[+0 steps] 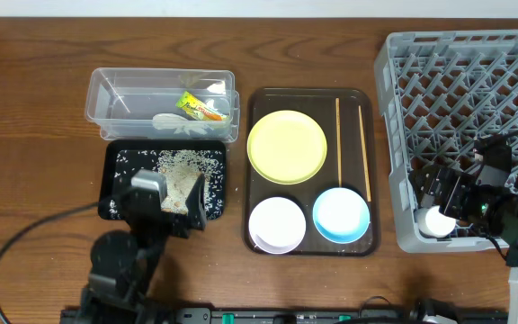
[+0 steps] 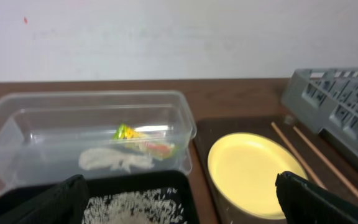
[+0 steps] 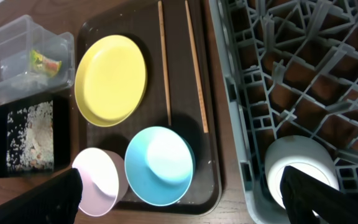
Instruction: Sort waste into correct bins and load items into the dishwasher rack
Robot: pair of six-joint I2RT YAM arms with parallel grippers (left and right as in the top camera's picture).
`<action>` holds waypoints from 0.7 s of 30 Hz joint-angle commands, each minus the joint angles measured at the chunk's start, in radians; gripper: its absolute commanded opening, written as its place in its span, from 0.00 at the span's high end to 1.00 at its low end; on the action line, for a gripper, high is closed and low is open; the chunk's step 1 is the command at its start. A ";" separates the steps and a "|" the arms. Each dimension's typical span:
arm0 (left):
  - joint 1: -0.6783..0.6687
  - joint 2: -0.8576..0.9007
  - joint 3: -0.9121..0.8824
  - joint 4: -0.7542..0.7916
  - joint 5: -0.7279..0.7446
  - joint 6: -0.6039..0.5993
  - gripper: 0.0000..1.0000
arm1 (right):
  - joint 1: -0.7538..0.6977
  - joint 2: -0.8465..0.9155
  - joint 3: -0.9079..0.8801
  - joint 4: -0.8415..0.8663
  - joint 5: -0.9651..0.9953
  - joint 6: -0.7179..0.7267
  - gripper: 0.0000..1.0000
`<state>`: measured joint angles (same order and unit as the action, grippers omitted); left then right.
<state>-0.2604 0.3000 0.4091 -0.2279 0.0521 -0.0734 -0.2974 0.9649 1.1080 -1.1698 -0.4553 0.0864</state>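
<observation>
Waste looks sorted, wrapper (image 1: 196, 106) in clear tub (image 1: 97, 99), rice crumbs (image 1: 183, 171) on black tray (image 1: 115, 180); rack loading in hand: both gape wide and empty, left gripper (image 2: 179, 186) over the black tray, right gripper (image 3: 180, 180) over the dishwasher rack (image 1: 394, 135) near corner, so next calls for reaching the light blue bowl (image 1: 341, 214) on the serving tray (image 1: 350, 135).

- Overhead, the left arm (image 1: 147, 211) covers the near edge of the black tray (image 1: 113, 187), and its fingers are in sight over the rice.
- The right arm (image 1: 475, 193) hides the near corner of the rack (image 1: 392, 135) and part of a white round thing (image 1: 436, 221) in it. What that thing is cannot be told.
- The rack runs off the right edge.
- In the left wrist view, the plate (image 2: 247, 165) is cut by a dark, blurred finger (image 2: 319, 202). The chopsticks (image 2: 296, 154) end behind that finger.
- In the right wrist view, the white round thing (image 3: 98, 180) is partly behind a finger. The tub (image 3: 11, 43) runs off the left edge.
- The rice (image 3: 33, 134) grains in the pile are too small to tell apart.
</observation>
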 commanded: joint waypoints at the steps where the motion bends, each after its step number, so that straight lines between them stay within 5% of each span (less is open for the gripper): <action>1: 0.016 -0.086 -0.087 0.018 -0.008 0.010 0.02 | -0.008 -0.003 0.014 0.000 -0.004 -0.013 0.01; 21: 0.026 -0.298 -0.405 0.229 -0.008 0.009 0.02 | -0.008 -0.003 0.014 0.000 -0.004 -0.013 0.01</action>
<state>-0.2420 0.0132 0.0147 -0.0051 0.0521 -0.0738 -0.2974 0.9649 1.1080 -1.1698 -0.4553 0.0864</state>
